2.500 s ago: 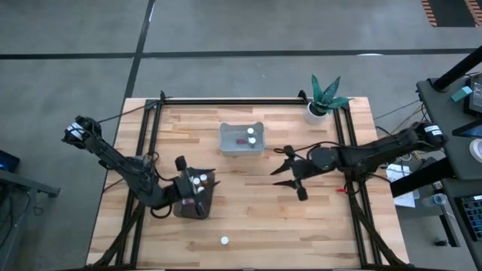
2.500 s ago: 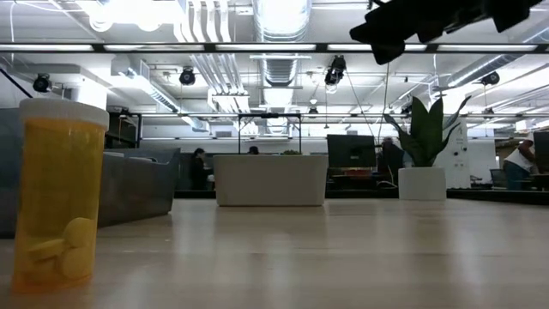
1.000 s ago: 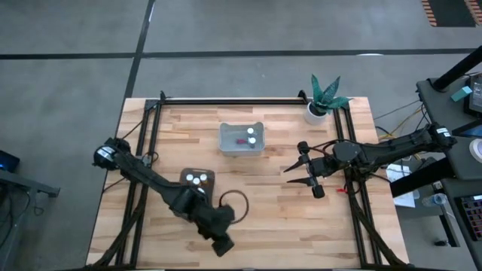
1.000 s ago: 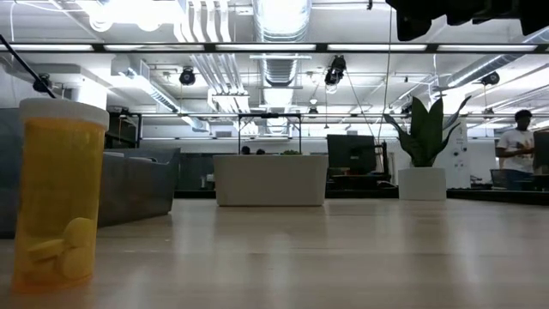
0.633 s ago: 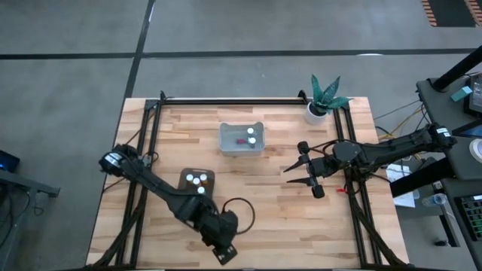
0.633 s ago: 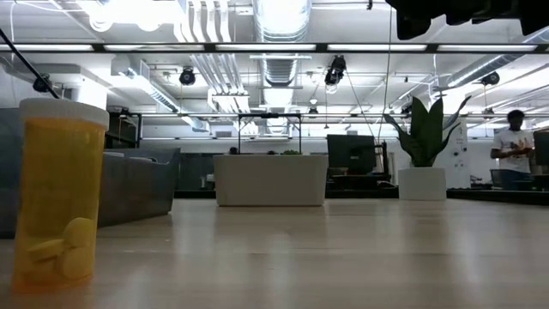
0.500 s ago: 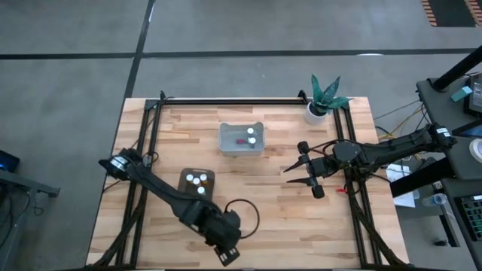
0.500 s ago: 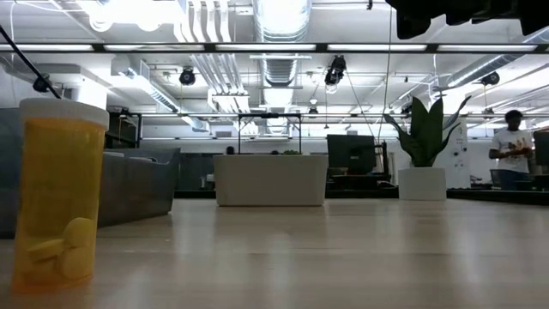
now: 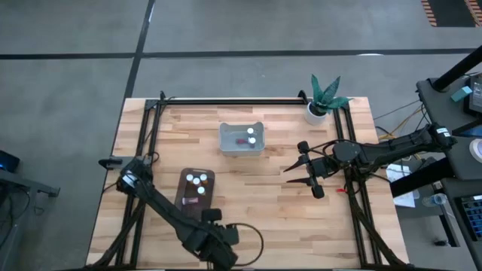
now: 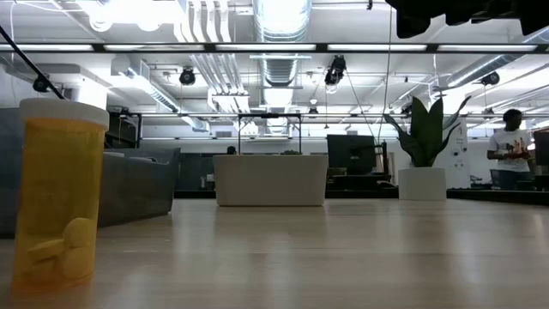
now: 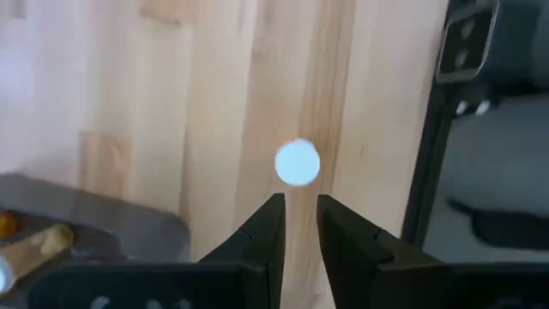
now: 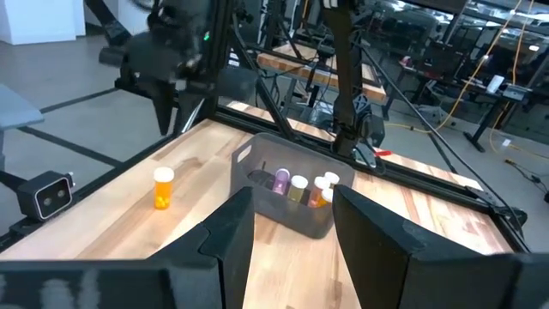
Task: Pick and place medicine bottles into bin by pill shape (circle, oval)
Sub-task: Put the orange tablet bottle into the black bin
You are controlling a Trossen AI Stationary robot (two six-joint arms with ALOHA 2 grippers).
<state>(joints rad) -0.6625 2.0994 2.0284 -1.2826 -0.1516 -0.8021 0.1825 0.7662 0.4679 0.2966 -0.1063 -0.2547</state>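
Note:
A lone medicine bottle, amber with a white cap, stands on its base near the table's front edge: its cap (image 11: 298, 162) shows just beyond my left gripper's fingertips, its side in the low view (image 10: 58, 193), with yellow pills inside. My left gripper (image 11: 300, 204) points down over it, its fingers a narrow gap apart, with nothing between them. In the high view the left arm (image 9: 215, 248) hides this bottle. More bottles lie in the dark bin (image 9: 194, 190) and the clear bin (image 9: 242, 139). My right gripper (image 9: 301, 169) waits open at the table's right.
A potted plant (image 9: 325, 98) stands at the far right corner. Black frame rails (image 9: 143, 150) run along the table's left and right sides. A camera unit (image 11: 467, 51) sits on the rail near the bottle. A person (image 10: 513, 159) stands in the room behind the table.
My left arm has reached a little farther toward the table's near edge, and its gripper has tipped down and rolled over the lone bottle. The bottle has stayed standing where it was.

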